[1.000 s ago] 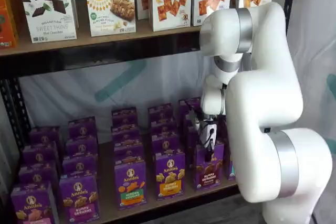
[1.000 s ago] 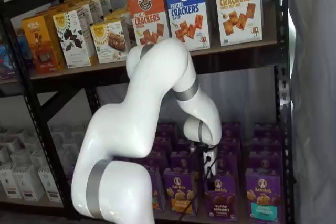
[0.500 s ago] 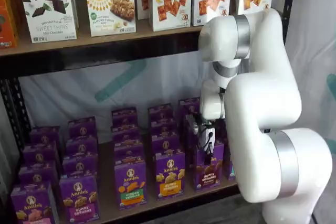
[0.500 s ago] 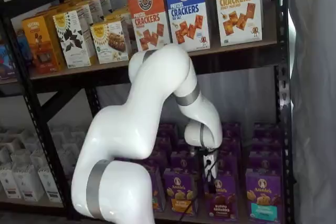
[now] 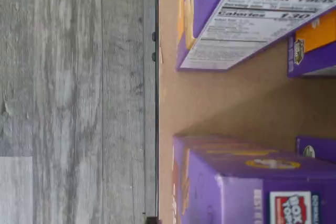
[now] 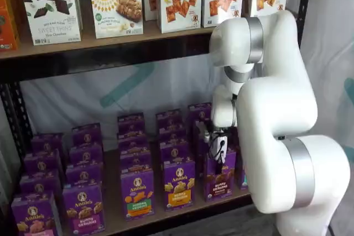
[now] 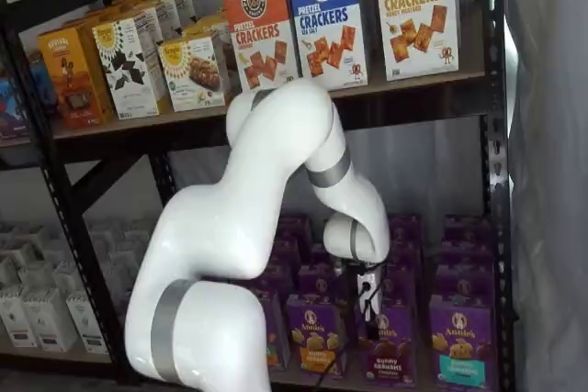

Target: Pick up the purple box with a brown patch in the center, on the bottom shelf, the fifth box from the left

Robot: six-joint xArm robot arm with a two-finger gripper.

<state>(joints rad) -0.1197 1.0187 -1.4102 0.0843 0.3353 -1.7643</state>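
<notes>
**Op A:** I've dropped the claw (image 6: 217, 157) lower onto the small purple carton with the brown band (image 6: 217, 179), front of the light wooden bottom shelf (image 6: 113, 176).

**Op B:** Clenched?

**Op A:** Can't tell; fingers side-on.

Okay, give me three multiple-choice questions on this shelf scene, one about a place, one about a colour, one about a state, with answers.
1. Where is the white two-finger gripper?
A. at the upper shelf
B. right above the small purple carton with the dark brown band
C. near the floor

2. What colour is the band on the purple carton next to that one, on the side away from the arm?
A. orange
B. white
C. black

3. How does the brown-band carton stand?
A. tipped over
B. lifted clear
C. upright on the light wooden bottom shelf

Answers: 1 B, in both shelf views the fingers hang over its top. 2 A, its front patch is orange. 3 C, its base rests on the board.
</notes>
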